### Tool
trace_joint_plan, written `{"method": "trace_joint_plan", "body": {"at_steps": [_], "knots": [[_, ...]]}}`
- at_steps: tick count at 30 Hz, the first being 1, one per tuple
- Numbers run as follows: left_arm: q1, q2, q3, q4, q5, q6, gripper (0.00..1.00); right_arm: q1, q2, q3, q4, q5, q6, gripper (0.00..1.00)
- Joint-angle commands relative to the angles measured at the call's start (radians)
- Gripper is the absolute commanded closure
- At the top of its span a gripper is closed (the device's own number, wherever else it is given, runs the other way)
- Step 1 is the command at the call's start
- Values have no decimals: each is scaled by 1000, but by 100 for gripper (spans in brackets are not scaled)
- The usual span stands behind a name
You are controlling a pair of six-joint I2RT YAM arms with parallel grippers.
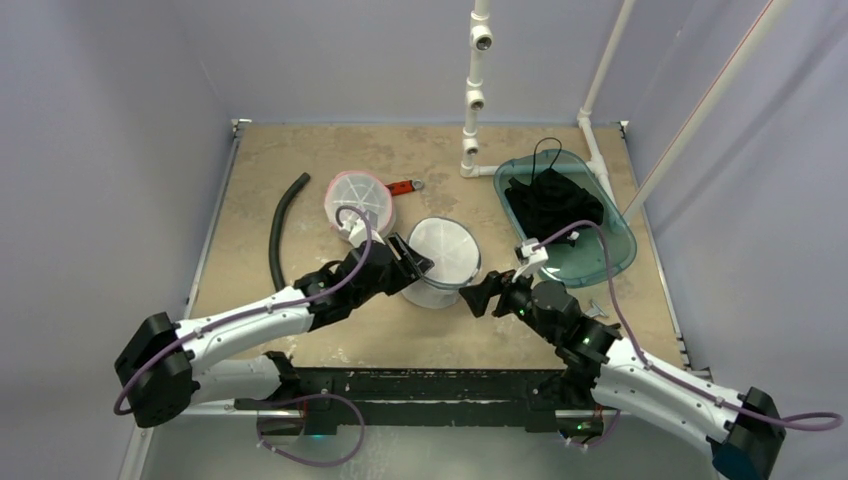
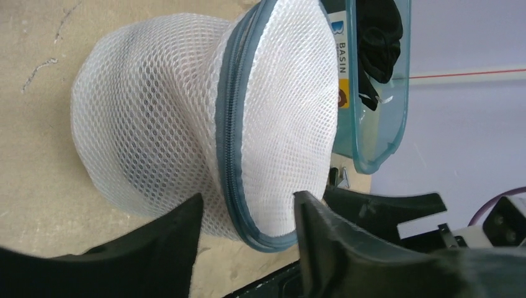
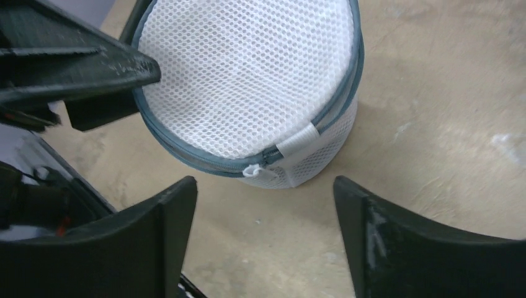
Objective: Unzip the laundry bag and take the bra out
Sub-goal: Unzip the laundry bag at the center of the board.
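Note:
The white mesh laundry bag [image 1: 445, 255] [image 2: 155, 118] [image 3: 248, 74] stands upright mid-table, its grey-blue zip shut round the lid. My left gripper [image 1: 415, 262] [image 2: 248, 205] is open and straddles the bag's zip rim from the left, gripping nothing. My right gripper [image 1: 478, 297] [image 3: 263, 183] is open just right of the bag, and the white zip pull [image 3: 253, 170] hangs a little ahead of its fingers. The mesh hides what the bag holds. A black strappy garment [image 1: 550, 200] [image 2: 378, 37] that looks like a bra lies in the teal basin [image 1: 615, 250].
A second mesh bag with a pink rim [image 1: 358, 200] sits behind the left arm, next to a red-handled tool [image 1: 403, 187]. A black hose [image 1: 283, 235] curves along the left side. A white pipe frame [image 1: 475, 90] rises at the back.

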Motion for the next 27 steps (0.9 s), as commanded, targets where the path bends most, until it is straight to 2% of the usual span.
{"method": "trace_joint_plan", "body": {"at_steps": [1, 3, 7, 12, 16, 17, 20, 24, 27], "knots": [[8, -84, 46, -66, 6, 113, 39, -3, -6, 131, -128, -37, -34, 4], [7, -117, 84, -142, -10, 161, 35, -4, -6, 171, -171, -39, -32, 2], [7, -203, 150, -266, -90, 301, 34, -3, -35, 222, -234, -48, 28, 2], [13, -259, 218, -207, -143, 596, 34, -4, -73, 214, -209, -1, 120, 2], [65, -138, 343, -237, -8, 741, 33, -4, -53, 216, -209, 32, 151, 2], [101, -96, 372, -240, 64, 768, 37, -3, -46, 215, -197, 36, 154, 2], [146, -17, 380, -248, 146, 756, 42, -5, -19, 220, -157, 53, 149, 3], [159, -40, 286, -174, 146, 702, 42, -6, 49, 280, -146, 106, 105, 7], [177, -53, 241, -146, 162, 687, 42, -7, 93, 301, -107, 72, 87, 9]]}}
